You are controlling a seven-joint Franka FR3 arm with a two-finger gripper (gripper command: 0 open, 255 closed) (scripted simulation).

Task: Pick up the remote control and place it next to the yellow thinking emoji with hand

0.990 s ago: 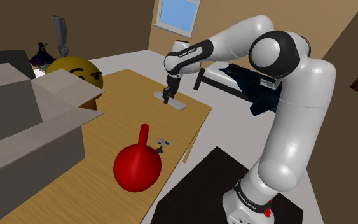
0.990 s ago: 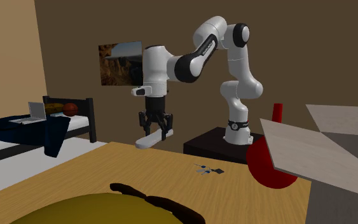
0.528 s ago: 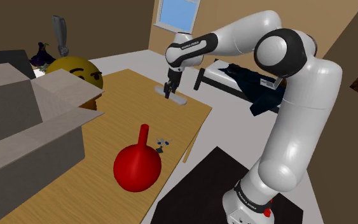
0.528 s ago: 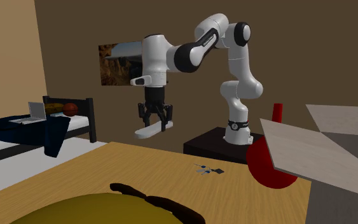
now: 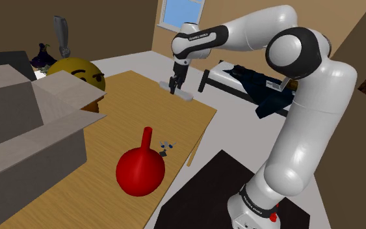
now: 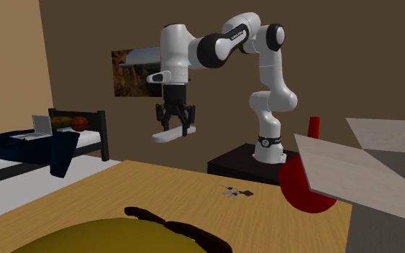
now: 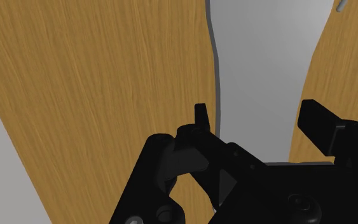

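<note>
A flat light-grey remote control [image 5: 183, 93] hangs in the air above the far end of the wooden table [image 5: 116, 130]. My gripper [image 5: 173, 87] is shut on it, and the remote sticks out on both sides. In the second exterior view the remote [image 6: 169, 135] is well above the tabletop under the gripper [image 6: 176, 131]. From the wrist camera the grey remote [image 7: 260, 76] runs between the black fingers [image 7: 201, 118]. The yellow emoji [image 5: 77, 70] with a dark frown sits at the table's far left in the shoulder view, and its top [image 6: 114, 237] shows close up.
A red round vase [image 5: 140, 170] stands near the table's front edge, with a small dark object [image 5: 167, 147] beside it. Large grey boxes [image 5: 25, 123] cover the table at the shoulder view's left. A bed [image 5: 246, 81] lies beyond the table.
The gripper has risen with the remote, lifting it off the tabletop and a little farther away in the shoulder view.
</note>
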